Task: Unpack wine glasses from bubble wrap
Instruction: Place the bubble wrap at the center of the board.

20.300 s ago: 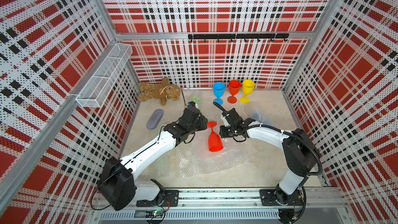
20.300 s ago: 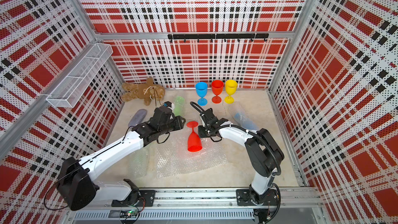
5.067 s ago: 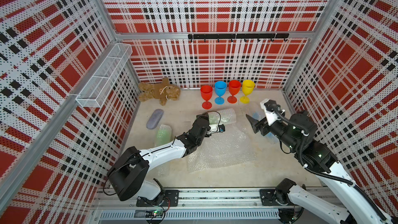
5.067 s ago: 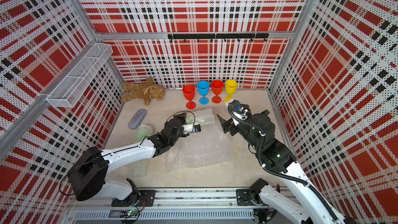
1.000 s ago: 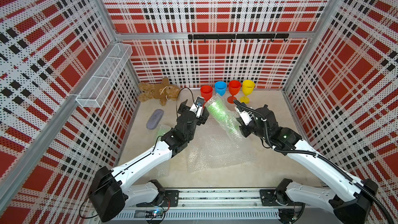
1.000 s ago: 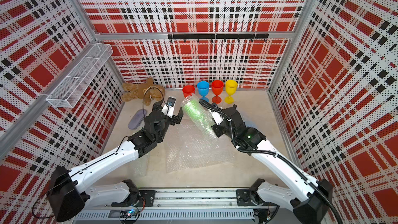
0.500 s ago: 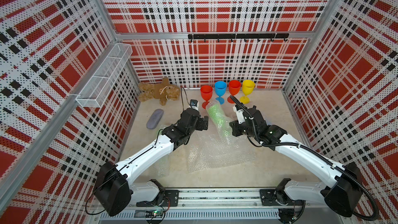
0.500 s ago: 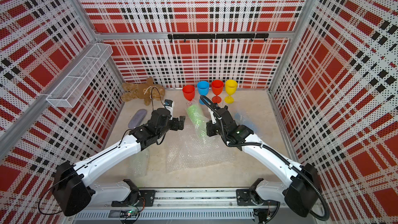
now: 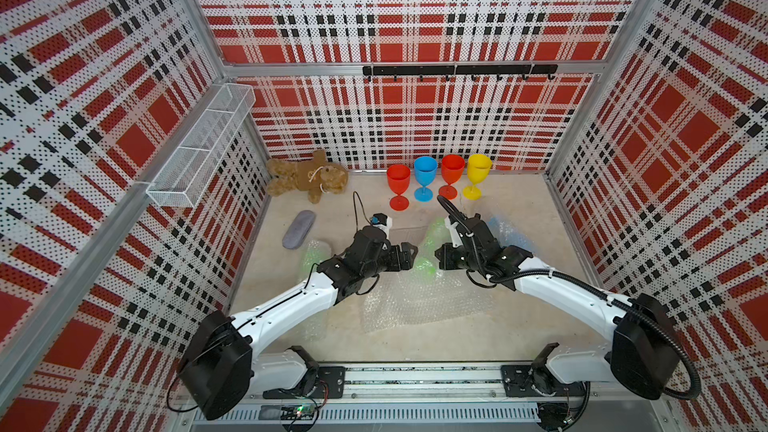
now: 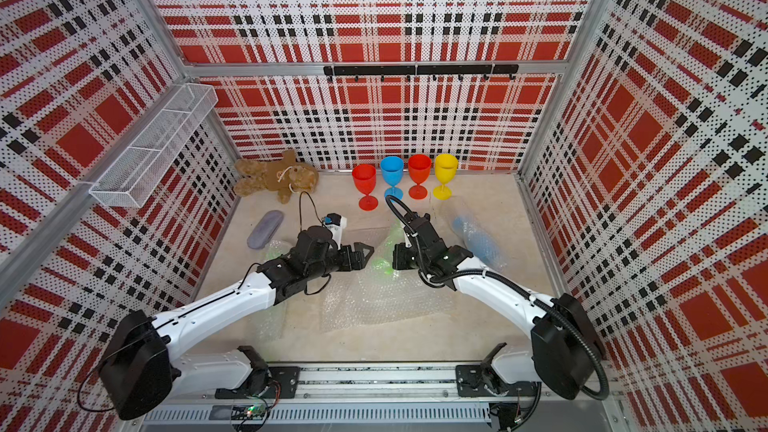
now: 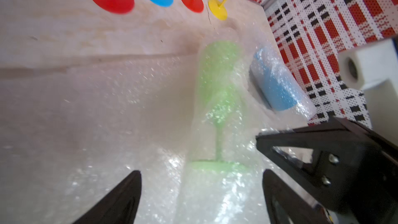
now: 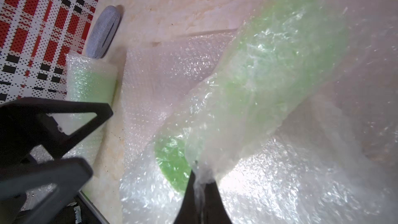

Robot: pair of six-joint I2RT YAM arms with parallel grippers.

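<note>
A green wine glass (image 9: 430, 249) (image 11: 217, 82) wrapped in bubble wrap (image 12: 269, 65) is between both grippers. My right gripper (image 12: 200, 173) (image 9: 438, 257) is shut on a fold of that bubble wrap near the glass's foot. My left gripper (image 11: 201, 172) (image 9: 411, 257) is open, its fingers either side of the wrapped foot end without touching it. Another wrapped green glass (image 12: 90, 78) lies by the left arm. A wrapped blue glass (image 11: 277, 87) lies to the right. Red (image 9: 398, 184), blue (image 9: 424, 178), red (image 9: 451, 176) and yellow (image 9: 477, 174) glasses stand unwrapped at the back.
A loose flat bubble wrap sheet (image 9: 419, 297) covers the floor under the grippers. A brown teddy bear (image 9: 307, 176) and a grey pouch (image 9: 298, 229) lie at the back left. A wire basket (image 9: 199, 151) hangs on the left wall, a hook rail (image 9: 457, 70) on the back wall.
The right gripper has risen with the wrap of the green glass in its jaws. The left gripper has dropped and swung in to the glass's foot end, its jaws much wider.
</note>
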